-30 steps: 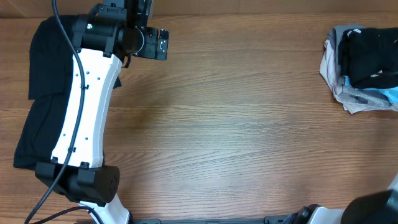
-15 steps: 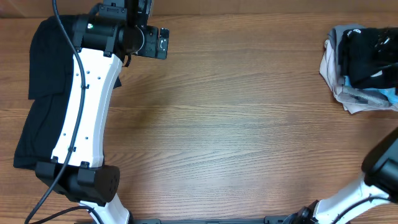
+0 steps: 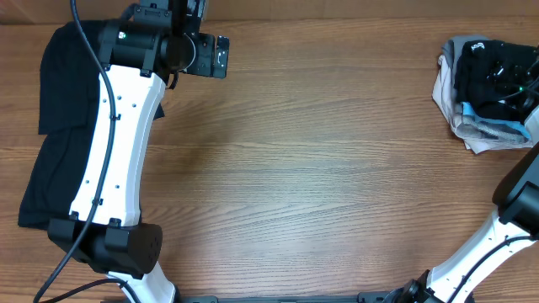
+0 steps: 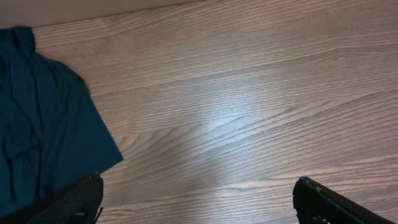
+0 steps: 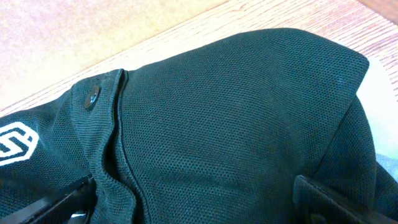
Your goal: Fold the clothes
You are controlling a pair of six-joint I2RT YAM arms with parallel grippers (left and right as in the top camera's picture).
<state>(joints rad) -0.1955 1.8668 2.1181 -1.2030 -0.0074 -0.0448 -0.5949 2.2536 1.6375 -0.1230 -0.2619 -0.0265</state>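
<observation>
Soft black mesh-knit garment [image 5: 236, 112], with a button [image 5: 93, 98] and round white logo [image 5: 12, 143], lies atop the pale pile [image 3: 445, 93]. Right tool [image 5: 193, 190] gapes wide over it. Left tool [image 4: 199, 196], also wide, sits far from that pile across the wood-grain desk [image 3: 320, 151].

A wooden table [image 3: 337, 168], its brown grain running left to right, fills the overhead view. Near its right edge, toward the far side, lies a pile [image 3: 472, 135] of pale clothes. It shows a beige layer [image 3: 444, 91] on the left, a grey piece [image 3: 461, 44] at the top and a light-blue printed bit [image 3: 498, 128] lower down. The left wrist view shows a soft glare patch [image 4: 217, 121] on the tabletop and a pale strip [image 4: 93, 9] beyond the far edge.
</observation>
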